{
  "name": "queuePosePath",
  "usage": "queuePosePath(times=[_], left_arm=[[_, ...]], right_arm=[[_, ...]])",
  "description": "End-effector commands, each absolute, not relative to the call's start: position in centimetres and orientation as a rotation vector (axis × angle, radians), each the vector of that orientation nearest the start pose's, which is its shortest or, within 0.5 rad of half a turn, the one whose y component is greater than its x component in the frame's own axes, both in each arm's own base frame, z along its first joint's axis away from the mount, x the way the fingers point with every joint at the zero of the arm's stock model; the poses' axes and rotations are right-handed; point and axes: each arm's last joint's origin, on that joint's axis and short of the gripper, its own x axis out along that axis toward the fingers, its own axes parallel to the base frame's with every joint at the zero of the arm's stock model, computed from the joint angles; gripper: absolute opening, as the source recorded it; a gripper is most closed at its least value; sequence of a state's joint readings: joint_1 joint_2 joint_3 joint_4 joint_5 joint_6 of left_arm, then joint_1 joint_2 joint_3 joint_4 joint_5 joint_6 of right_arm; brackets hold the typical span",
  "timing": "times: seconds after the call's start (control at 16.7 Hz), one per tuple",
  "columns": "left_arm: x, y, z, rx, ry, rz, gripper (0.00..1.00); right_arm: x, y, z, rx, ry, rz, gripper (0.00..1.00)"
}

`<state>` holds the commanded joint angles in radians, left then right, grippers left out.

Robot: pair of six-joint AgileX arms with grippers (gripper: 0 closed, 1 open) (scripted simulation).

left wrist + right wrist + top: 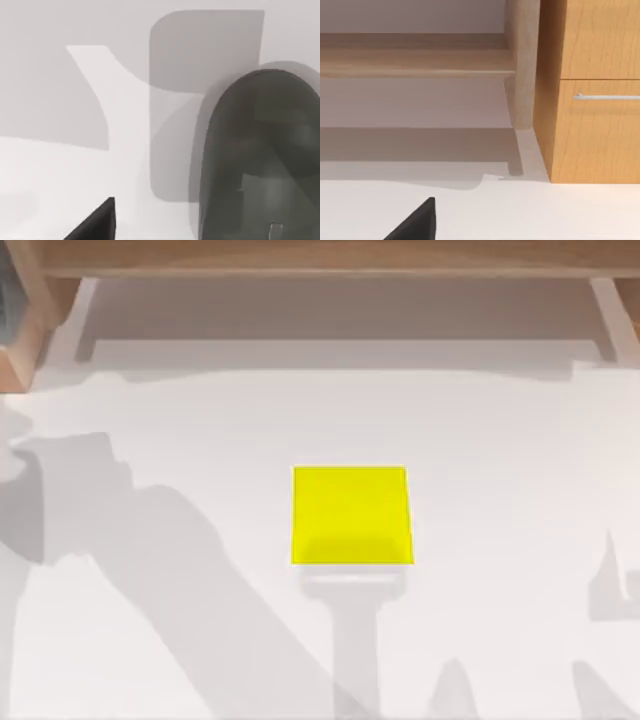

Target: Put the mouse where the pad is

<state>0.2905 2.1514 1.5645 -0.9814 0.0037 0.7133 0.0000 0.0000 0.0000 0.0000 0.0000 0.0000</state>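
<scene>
Yellow pad flat mid-table, grey mouse

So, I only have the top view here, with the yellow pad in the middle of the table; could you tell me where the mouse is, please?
Observer: The left wrist view has the mouse close below its camera, a dark grey rounded shape.
Operator: Thank you. Is it already on the pad?
Observer: No, in that view it lies on the white table, with no yellow around it.
Operator: And what does the right wrist view face?
Observer: A wooden cabinet with a metal drawer handle.
</scene>
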Motion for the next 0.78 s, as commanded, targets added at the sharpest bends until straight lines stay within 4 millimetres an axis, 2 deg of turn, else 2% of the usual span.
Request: queuePosePath(times=[0.12, 0.24, 0.48, 0.78], left_arm=[[38.8, 12.0, 11.2, 0.325, 1.543, -0.324, 1.0], [38.6, 12.0, 9.8, 0.323, 1.549, -0.327, 1.0], [38.6, 12.0, 9.7, 0.323, 1.55, -0.328, 1.0], [38.6, 12.0, 9.7, 0.323, 1.55, -0.328, 0.62]], right_arm=[[10.6, -0.1, 16.0, 0.0, 0.0, 0.0, 1.0], [10.6, -0.1, 16.0, 0.0, 0.0, 0.0, 1.0], [10.6, -0.1, 16.0, 0.0, 0.0, 0.0, 1.0], [10.6, -0.1, 16.0, 0.0, 0.0, 0.0, 1.0]])
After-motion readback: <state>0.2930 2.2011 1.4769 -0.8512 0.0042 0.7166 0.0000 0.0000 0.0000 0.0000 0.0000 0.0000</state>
